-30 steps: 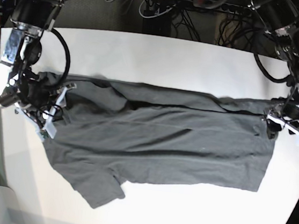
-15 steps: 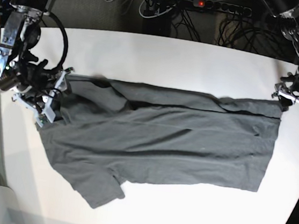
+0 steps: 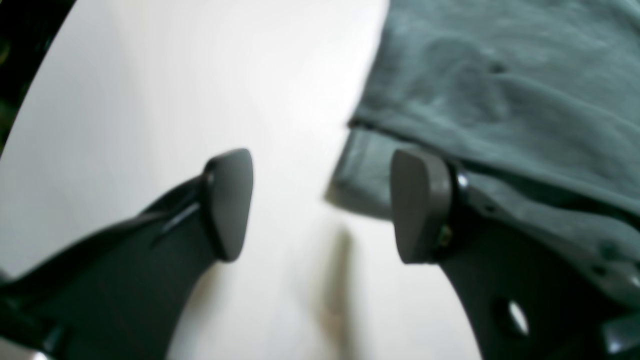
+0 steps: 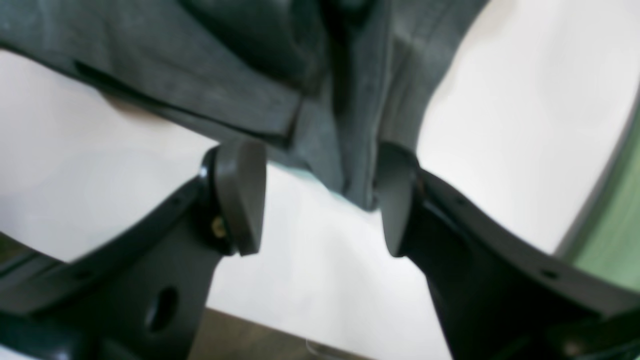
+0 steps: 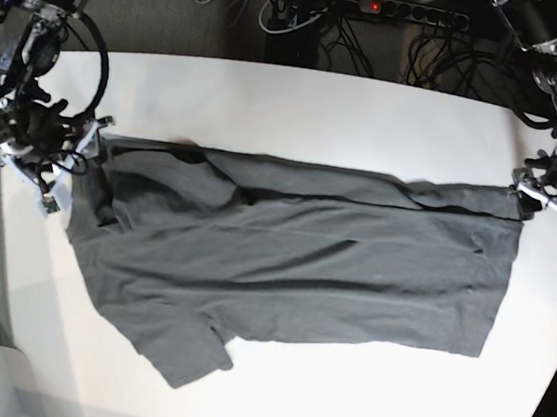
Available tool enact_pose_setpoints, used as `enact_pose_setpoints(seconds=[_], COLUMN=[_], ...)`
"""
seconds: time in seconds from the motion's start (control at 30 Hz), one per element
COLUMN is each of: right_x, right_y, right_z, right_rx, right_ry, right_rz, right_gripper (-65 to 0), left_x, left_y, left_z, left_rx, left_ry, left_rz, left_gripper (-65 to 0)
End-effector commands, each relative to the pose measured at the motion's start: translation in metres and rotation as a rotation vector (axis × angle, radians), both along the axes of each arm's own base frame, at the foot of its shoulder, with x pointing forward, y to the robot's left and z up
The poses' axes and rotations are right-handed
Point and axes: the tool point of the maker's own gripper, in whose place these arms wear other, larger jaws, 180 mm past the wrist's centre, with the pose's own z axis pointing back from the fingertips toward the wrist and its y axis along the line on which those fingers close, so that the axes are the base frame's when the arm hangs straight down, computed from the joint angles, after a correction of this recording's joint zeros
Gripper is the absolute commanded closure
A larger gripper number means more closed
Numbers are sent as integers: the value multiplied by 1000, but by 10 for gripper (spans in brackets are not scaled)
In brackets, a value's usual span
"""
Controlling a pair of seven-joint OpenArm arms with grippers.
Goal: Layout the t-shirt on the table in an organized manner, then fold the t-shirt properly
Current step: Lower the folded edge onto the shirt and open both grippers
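Lying flat on table (image 5: 301, 100): t-shirt (image 5: 292, 270)

Both arms are black with looping black cables; the left gripper (image 3: 322, 205) and right gripper (image 4: 320, 200) carry grey rounded pads.

Bare table (image 5: 300, 105) (far side) beyond the t-shirt (image 5: 303, 262)

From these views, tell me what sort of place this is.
Probably a robotics lab or test bench: a plain white table with only a t-shirt on it, two robot arms at its ends, and a power strip with tangled cables behind.
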Motion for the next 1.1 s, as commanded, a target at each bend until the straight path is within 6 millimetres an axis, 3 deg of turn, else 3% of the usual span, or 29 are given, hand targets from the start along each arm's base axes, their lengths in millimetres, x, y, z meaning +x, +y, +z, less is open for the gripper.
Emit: enact_pose_setpoints(seconds=[0.0, 0.1, 0.27, 0.47, 0.67, 0.93, 1.0, 1.07], right_x=[9, 8, 8, 7, 7, 10, 11, 11], right_y=[-2, -3, -6, -15, -15, -14, -14, -16], right_z=[12, 11, 12, 15, 15, 13, 11, 4], right_rx=[-2, -6, -9, -11, -11, 7, 17, 33], right_ry=[-48, -45, -47, -54, -54, -80, -85, -80], right_rz=[7, 6, -1, -31, -31, -33, -31, -35], right_gripper=[-360, -360, -360, -360, -360, -360, -360, -360], left_x=[14, 27, 21, 15, 23, 22, 23, 22], left_y=[1, -3, -9, -9, -11, -8, -7, -6], left_z=[17, 26, -6, -23, -21, -35, -33, -34], left_rx=[24, 30, -26, -56, -65, -90, -89, -87], left_ry=[-63, -114, -49, -11, -23, 12, 10, 11], left_rz=[-15, -25, -22, -12, -14, -5, -6, -6], left_gripper=[-421, -421, -420, -420, -418, -415, -381, -300])
